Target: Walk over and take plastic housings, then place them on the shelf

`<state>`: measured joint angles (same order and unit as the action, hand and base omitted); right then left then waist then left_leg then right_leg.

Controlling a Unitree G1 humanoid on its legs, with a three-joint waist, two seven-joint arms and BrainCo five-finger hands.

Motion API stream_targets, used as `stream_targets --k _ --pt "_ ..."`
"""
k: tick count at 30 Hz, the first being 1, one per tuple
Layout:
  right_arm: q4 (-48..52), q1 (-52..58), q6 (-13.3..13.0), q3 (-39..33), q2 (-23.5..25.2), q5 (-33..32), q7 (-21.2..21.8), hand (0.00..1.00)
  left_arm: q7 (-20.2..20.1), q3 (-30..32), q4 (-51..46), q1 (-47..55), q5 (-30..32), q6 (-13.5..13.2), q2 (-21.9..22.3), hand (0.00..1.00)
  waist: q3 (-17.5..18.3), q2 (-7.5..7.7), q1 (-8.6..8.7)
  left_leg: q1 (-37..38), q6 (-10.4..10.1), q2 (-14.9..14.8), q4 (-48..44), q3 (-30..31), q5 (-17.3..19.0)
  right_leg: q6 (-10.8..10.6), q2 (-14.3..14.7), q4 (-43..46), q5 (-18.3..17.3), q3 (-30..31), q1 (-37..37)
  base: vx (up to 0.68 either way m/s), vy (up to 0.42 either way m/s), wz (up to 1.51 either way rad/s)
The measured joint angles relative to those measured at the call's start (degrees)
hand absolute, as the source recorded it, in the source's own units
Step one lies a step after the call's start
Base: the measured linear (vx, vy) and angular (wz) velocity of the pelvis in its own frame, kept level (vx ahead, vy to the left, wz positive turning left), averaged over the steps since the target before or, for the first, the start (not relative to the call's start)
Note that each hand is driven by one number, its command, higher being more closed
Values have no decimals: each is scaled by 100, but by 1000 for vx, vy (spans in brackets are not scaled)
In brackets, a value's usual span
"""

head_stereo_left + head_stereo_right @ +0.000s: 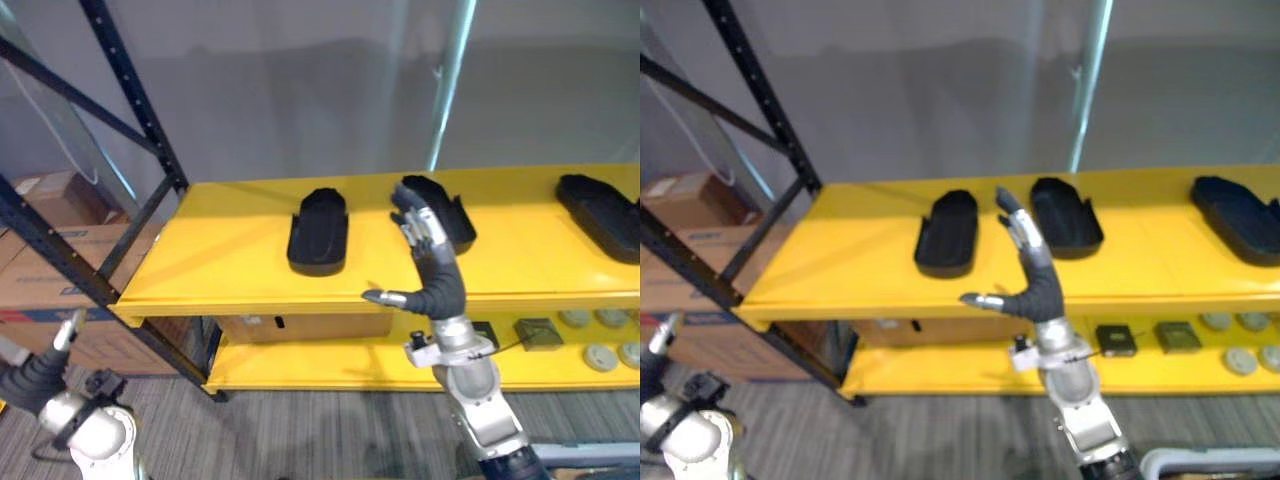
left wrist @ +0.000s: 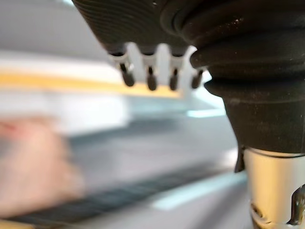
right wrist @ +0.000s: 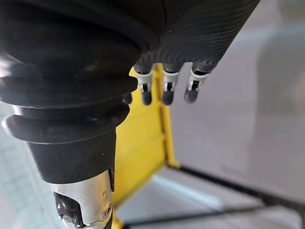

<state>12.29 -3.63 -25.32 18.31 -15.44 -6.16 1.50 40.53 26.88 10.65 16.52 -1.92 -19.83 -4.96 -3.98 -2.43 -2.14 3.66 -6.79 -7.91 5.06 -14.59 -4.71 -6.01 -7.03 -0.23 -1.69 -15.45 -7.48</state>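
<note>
Where the plastic housings (image 1: 318,232) lie: three, spaced along the yellow shelf (image 1: 220,250) top;
Right hand (image 1: 432,265): raised before the middle one, fingers straight, spread, empty;
Left hand (image 1: 38,378): low, fingers relaxed, empty.

No legible text anywhere. Cardboard boxes (image 1: 45,265) left of the shelf (image 1: 220,262): blue print on front faces, too small to make out. Box (image 1: 320,326) under the shelf's top board: small pale label near its left end, unreadable.
</note>
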Motion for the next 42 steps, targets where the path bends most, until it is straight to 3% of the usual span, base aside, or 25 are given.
stream_targets --k 3,7,12,20,32,36,42 --pt "-140 -172 188 131 -13 -311 326 100 -140 -3 1237 55 -18 -10 1 0 46 193 -17 -99 -6 -13 0 10 -21 -39 10 18 33 -17 101 22 -4 7" --pt "-391 -479 339 351 -23 -1012 784 100 -622 -67 2570 -34 -711 4 -9 0 39 380 -29 -163 -6 -17 -3 14 -33 -31 10 59 39 -8 158 28 0 1" --pt "-464 -954 518 1066 135 -1166 1108 100 -1244 -251 3608 -206 -1360 175 26 0 -21 349 -43 -172 -20 -52 -3 0 -45 -10 26 63 42 26 198 -6 -2 -2" --pt "-1372 -1534 715 1599 520 -1102 1088 100 -1755 -704 4085 -332 -1403 409 171 0 -457 394 -163 -181 -30 -107 -6 13 -90 55 102 81 45 30 216 -4 -3 0" --pt "-3046 -2258 845 1695 1102 -497 -13 100 -2159 -1253 4257 -693 -1590 613 173 0 -922 325 -259 -231 -29 -99 -35 240 -128 58 118 78 66 -121 133 9 -3 7" --pt "-3444 -2583 1036 1363 1270 -129 -475 100 -2775 -1553 4228 -860 -1690 726 176 0 -1193 256 -317 -284 -26 -88 -38 330 -148 59 109 115 65 -205 137 -1 0 10" --pt "-3613 -2867 1292 733 1285 101 -1009 100 -3275 -1939 4219 -977 -1854 842 126 0 -1525 117 -320 -476 26 -61 -294 497 -109 54 46 295 -24 -349 187 -15 5 14"
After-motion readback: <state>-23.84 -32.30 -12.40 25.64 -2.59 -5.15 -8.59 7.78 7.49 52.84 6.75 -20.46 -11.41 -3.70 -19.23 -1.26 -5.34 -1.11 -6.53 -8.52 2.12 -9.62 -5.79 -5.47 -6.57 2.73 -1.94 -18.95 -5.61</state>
